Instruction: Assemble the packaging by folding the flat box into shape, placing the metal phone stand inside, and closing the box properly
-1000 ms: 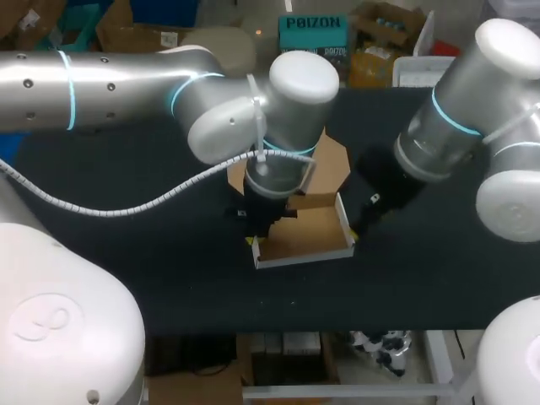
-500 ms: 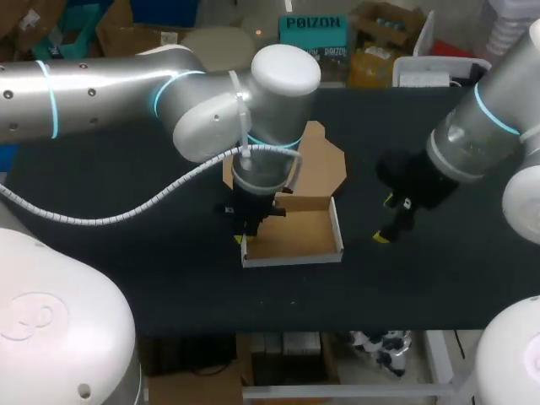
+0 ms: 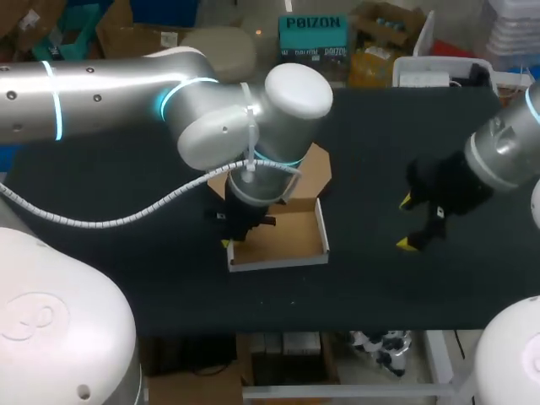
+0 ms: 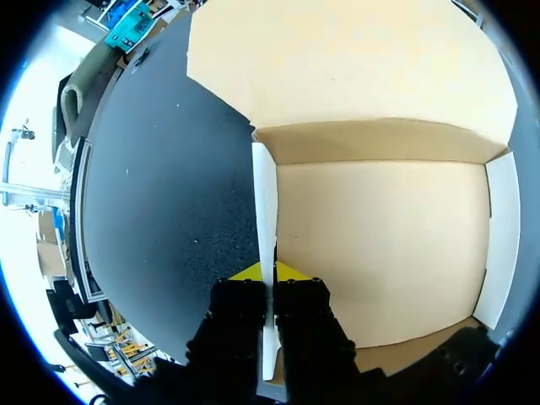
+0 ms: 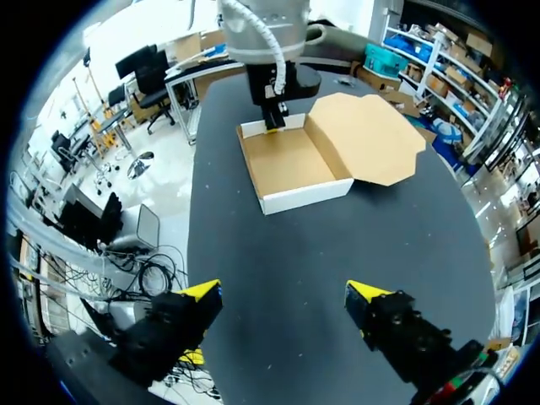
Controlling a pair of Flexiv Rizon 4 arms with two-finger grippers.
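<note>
1. The left gripper (image 4: 270, 274) is pinching the left wall of the box (image 3: 283, 240), which is sitting on the table (image 3: 380, 287).
2. The right gripper (image 3: 407, 223) is hanging well right of the box, with its fingers spread wide.
3. The lid (image 3: 314, 175) is lying open behind the box.

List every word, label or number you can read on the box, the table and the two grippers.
None can be read.
box: plain brown inside, white walls, lid flap open and blank in all three views.
table: bare black surface, no marks.
left gripper, clamped on the box's wall, and right gripper, open over the table: yellow tips and black fingers only, no lettering visible.
</note>
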